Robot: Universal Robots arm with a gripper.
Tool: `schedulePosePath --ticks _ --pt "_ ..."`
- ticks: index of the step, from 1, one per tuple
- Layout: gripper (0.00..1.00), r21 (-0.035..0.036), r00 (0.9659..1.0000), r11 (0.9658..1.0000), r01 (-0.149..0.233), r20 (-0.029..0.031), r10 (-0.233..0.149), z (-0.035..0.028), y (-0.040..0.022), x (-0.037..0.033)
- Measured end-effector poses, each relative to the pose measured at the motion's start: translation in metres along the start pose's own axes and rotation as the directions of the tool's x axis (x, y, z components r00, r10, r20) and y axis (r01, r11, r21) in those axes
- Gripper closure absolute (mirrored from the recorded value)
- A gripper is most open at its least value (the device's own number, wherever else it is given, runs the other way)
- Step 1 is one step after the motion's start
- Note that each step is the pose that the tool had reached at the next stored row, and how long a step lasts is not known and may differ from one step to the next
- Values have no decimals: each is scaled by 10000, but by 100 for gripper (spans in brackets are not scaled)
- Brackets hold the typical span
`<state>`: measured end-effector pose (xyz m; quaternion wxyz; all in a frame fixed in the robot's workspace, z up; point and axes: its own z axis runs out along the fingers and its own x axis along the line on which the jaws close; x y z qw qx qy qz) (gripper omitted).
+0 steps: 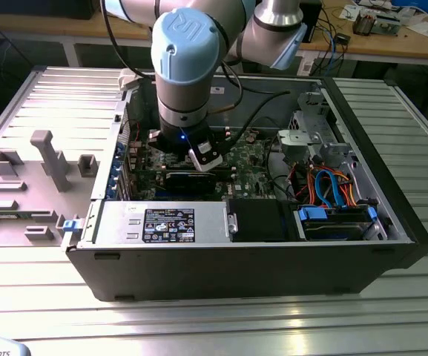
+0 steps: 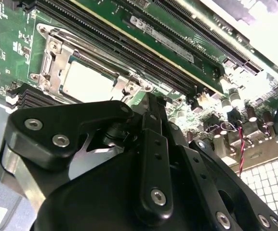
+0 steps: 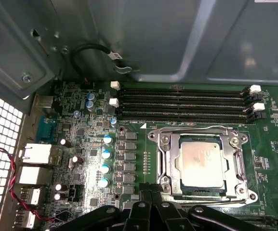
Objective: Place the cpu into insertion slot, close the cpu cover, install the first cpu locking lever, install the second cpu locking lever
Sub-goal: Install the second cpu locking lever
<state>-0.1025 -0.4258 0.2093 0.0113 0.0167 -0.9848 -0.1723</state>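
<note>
— One small flat silver-topped cpu (image 3: pixel 201 164) is seen seated in the square silvery-rimmed insertion slot (image 3: pixel 163 163), framed by the thin metal cpu cover (image 3: pixel 238 163).

— Fragile and light, it is judged best gripped by its edges; the black end effector (image 3: pixel 151 199) is poised just beside, its fingers closed.

Silver-grey arm (image 1: pixel 221 15) with pale blue joint caps (image 1: pixel 188 48), black cables alongside; black gripper (image 2: pixel 148 103) linkages carry silver screws (image 2: pixel 159 196).

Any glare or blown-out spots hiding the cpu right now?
In the second wrist view the cpu top washes out almost white, and the upper corner is overexposed. In the first wrist view the cpu reads clearly, with mild sheen. In the exterior view the arm blocks it.
</note>
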Motion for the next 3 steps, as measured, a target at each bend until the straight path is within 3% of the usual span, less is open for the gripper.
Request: schedulePosePath --ticks 3 --pt "89 -8 10000 10000 -1 0 1 0 0 0"
